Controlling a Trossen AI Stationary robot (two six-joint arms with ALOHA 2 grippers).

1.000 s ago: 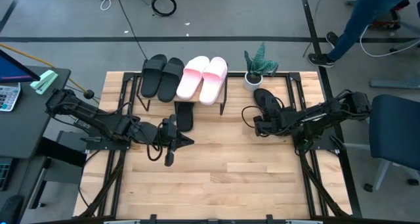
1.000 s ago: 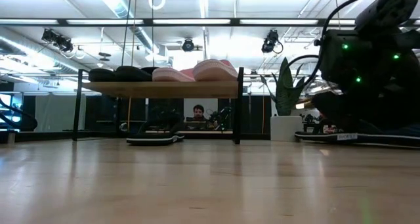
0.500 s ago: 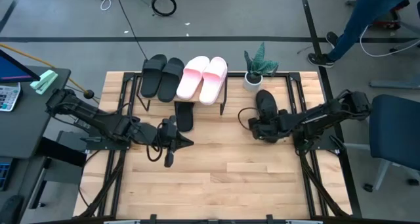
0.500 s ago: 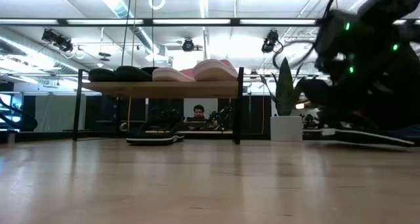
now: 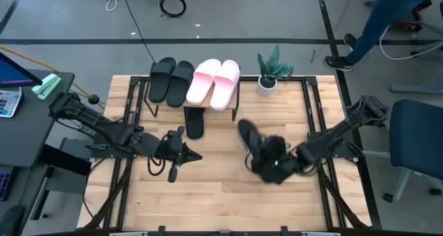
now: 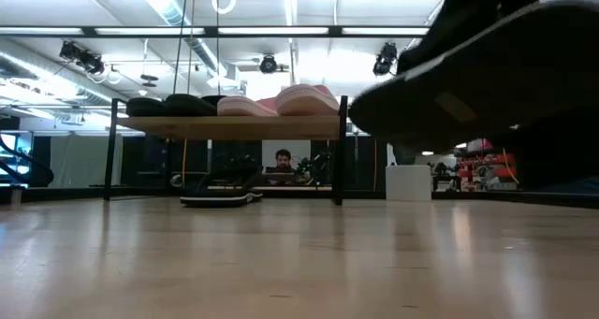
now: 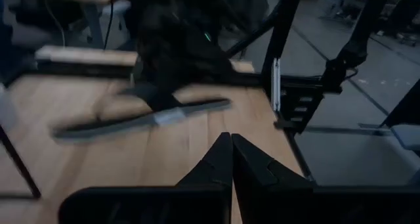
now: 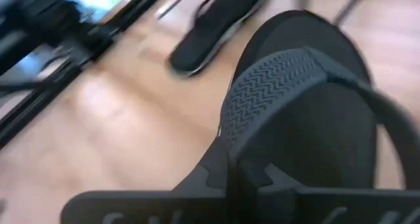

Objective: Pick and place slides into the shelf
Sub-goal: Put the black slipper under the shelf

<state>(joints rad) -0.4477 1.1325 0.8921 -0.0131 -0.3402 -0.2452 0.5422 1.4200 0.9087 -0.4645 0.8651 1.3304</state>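
The shelf (image 6: 234,127) stands at the table's far side, with two black slides (image 5: 171,80) and two pink slides (image 5: 214,82) on its top board. One black flip-flop (image 5: 194,122) lies flat on the table, its far end under the shelf. A second black flip-flop (image 5: 250,138) hangs over the table's middle right, with my right gripper (image 8: 231,155) shut on it. My left gripper (image 5: 197,156) hovers shut and empty near the table's middle left, pointing right. My right gripper pinches the flip-flop's ribbed strap (image 8: 262,99) between its two fingers, coming in from the table's right. The flip-flop (image 6: 487,66) is lifted clear of the table and tilted, one end higher than the other.
A potted plant (image 5: 270,73) stands at the far right of the table. A person (image 5: 387,18) stands on the floor beyond the far right corner. The near half of the wooden tabletop (image 5: 221,201) is bare.
My right gripper has taken the flip-flop up from the table beside the plant, one end rising first. It has carried it toward the table's middle and near edge, clear of the surface and tilted.
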